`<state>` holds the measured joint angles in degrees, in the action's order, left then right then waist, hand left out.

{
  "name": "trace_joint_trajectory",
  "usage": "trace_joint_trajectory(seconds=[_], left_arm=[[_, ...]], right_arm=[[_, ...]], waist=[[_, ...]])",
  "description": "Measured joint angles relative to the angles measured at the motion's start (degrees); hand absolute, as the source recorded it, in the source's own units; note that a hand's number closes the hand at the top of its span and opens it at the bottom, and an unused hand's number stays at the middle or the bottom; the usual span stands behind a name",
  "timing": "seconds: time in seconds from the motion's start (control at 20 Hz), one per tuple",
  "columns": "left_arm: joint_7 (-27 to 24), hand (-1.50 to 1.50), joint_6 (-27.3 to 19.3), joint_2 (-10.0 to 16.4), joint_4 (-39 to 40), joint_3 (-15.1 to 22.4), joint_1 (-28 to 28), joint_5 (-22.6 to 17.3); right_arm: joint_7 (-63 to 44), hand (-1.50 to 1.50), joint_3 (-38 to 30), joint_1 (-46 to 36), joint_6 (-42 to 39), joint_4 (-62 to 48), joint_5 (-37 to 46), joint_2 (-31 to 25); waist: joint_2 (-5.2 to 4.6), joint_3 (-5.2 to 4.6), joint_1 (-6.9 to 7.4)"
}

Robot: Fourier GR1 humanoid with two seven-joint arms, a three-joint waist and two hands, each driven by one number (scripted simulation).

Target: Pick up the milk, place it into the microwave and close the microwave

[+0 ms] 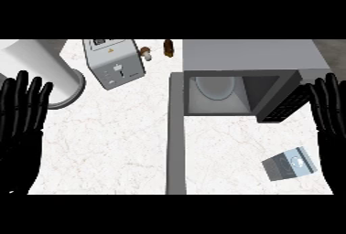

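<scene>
Looking down, I see the white marble counter (115, 151) beneath everything. At its far right stands the microwave (250, 57), cavity exposed, its door (176, 137) swung out toward me. My left hand (20, 119) and right hand (331, 123) rest at the view's side edges, fingers straight and holding nothing. A toaster (113, 64) sits far left. The milk (289, 164) lies on the counter (outside the microwave), just beside my right hand.

White marbled counter (121, 151); matt grey metal microwave (250, 55).
</scene>
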<state>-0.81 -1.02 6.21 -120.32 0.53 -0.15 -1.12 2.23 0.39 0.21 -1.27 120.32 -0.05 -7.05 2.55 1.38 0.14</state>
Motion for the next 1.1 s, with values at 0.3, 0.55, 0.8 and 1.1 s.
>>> trace_joint_trajectory(seconds=[0.3, 0.55, 0.8, 1.1], left_arm=[[0.0, -1.5, 2.6, 1.7, 1.7, -2.5, -0.1, -3.3], [2.6, -1.5, 3.0, -1.6, 3.1, -4.4, 3.1, -11.9], [0.8, -1.5, 5.8, -2.9, 3.2, -4.5, 8.2, -15.5], [-4.3, -1.5, 10.7, -4.0, 2.7, -3.9, 16.4, -16.4]], right_arm=[[-0.5, -1.5, -7.9, 9.4, -7.8, 8.0, -11.4, -5.1], [-3.0, -1.5, -10.9, 18.4, -14.3, 10.1, -20.3, -7.7], [-0.1, -1.5, -16.8, 25.3, -21.7, 8.1, -26.1, -8.6], [3.0, -1.5, -19.1, 29.1, -27.2, 5.1, -24.5, -5.6]], waist=[[-1.8, -1.06, -1.14], [-2.12, -1.29, -1.31], [-2.3, -1.36, -0.81], [-2.39, -1.36, -0.37]])
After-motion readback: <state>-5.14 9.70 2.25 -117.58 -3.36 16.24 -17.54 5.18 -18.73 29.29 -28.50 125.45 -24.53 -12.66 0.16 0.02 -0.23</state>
